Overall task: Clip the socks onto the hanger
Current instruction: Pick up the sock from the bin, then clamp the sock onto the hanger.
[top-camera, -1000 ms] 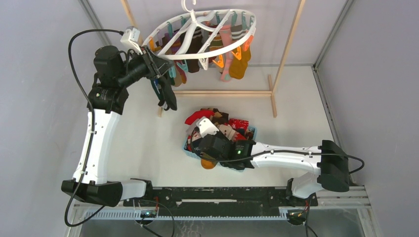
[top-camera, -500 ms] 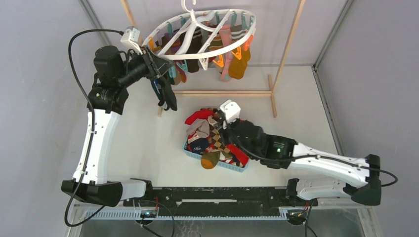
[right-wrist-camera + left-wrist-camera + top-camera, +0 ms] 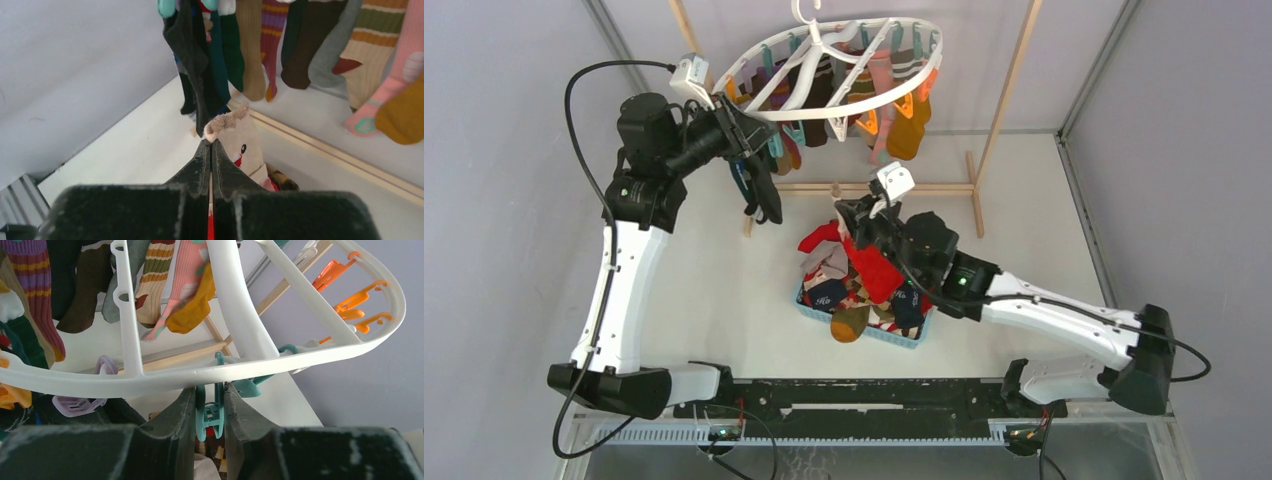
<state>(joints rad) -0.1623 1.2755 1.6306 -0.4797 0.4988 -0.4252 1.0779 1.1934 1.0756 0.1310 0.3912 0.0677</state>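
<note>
The white oval hanger hangs from the wooden frame, with several socks clipped under it. My left gripper is up at its left rim. In the left wrist view the left gripper is shut on a teal clip hanging below the hanger's rim. My right gripper is raised over the basket and shut on the cuff of a red sock with a cream top. The right wrist view shows that red sock's cream top pinched at the right gripper, below the hung socks.
A blue basket holds a pile of loose socks at the table's middle. The wooden frame's base bar and right pole stand behind it. Orange clips hang on the hanger's right rim. Grey walls close both sides.
My right arm swung out of the basket and rose toward the hanger, its jaws closing on the red sock and lifting it. The left arm stayed at the clip.
</note>
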